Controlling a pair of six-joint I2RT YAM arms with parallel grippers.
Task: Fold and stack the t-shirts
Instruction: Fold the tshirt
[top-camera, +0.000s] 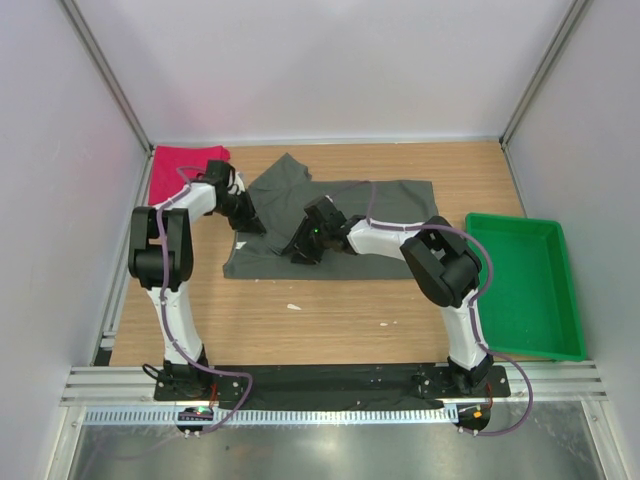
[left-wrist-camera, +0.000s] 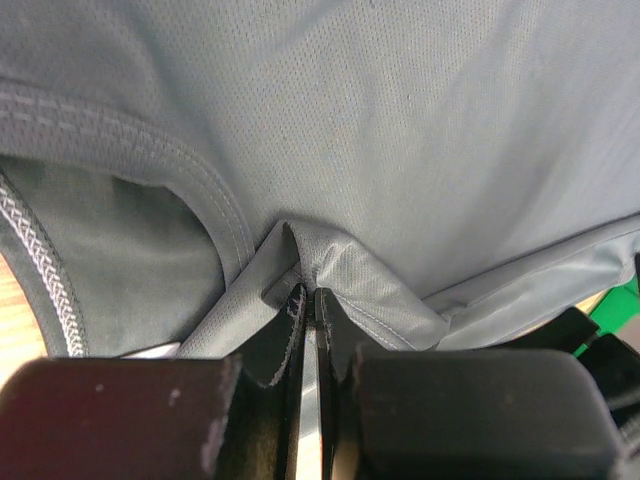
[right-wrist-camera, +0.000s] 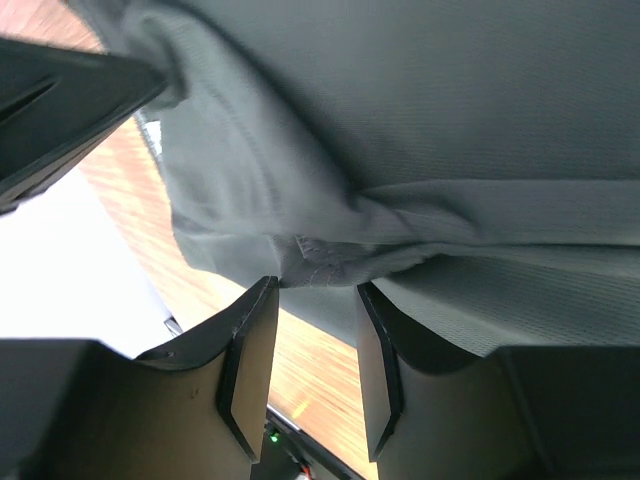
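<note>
The dark grey-olive t-shirt (top-camera: 345, 215) lies spread on the wooden table, its left part rumpled. My left gripper (top-camera: 252, 222) sits at its left side near the collar. In the left wrist view that gripper (left-wrist-camera: 308, 297) is shut, pinching a small ridge of the grey cloth (left-wrist-camera: 420, 130). My right gripper (top-camera: 299, 250) is over the shirt's near edge. In the right wrist view it (right-wrist-camera: 315, 288) stands open, with a bunched hem of the grey shirt (right-wrist-camera: 450, 120) just beyond the fingertips and bare wood below. The pinkish-red t-shirt (top-camera: 180, 170) lies at the back left corner.
A green plastic tray (top-camera: 520, 285) stands at the table's right side. White walls enclose the table on three sides. Two small white scraps (top-camera: 293, 306) lie on the wood in front of the shirt.
</note>
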